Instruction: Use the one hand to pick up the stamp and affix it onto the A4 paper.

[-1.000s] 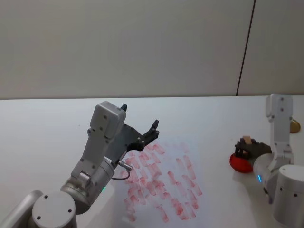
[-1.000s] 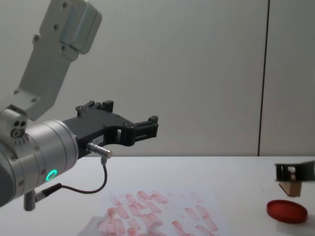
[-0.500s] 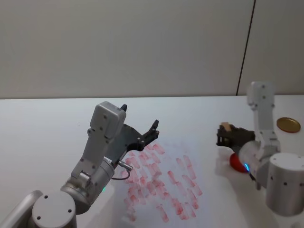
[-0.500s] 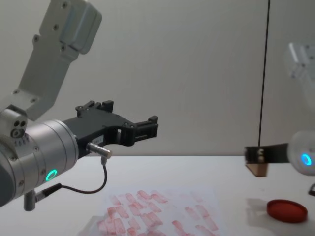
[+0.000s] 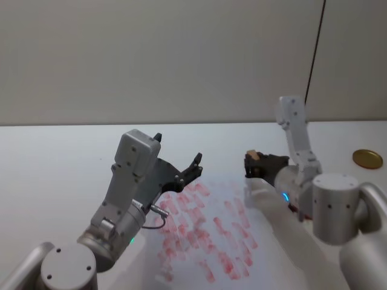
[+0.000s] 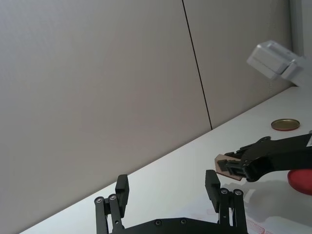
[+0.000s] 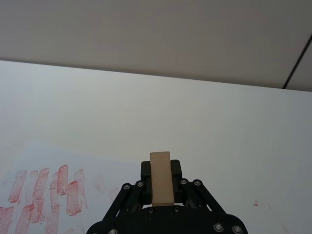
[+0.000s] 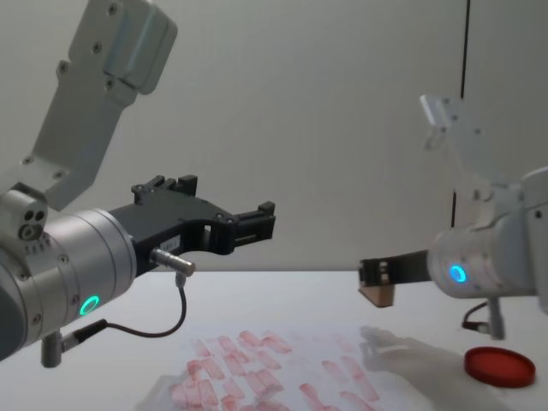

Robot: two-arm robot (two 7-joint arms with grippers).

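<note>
Right gripper (image 5: 254, 164) was clamped on the stamp (image 5: 256, 156), holding it in the air near the far right corner of the A4 paper (image 5: 211, 238), not touching the sheet. Left gripper (image 5: 177, 150) hung with its fingers spread over the paper's far left part, well apart from the stamp. On the table (image 5: 60, 157), a flat red dish (image 8: 499, 366) lay right of the paper, and a small gold disc (image 5: 367, 158) sat farther off to the right.
</note>
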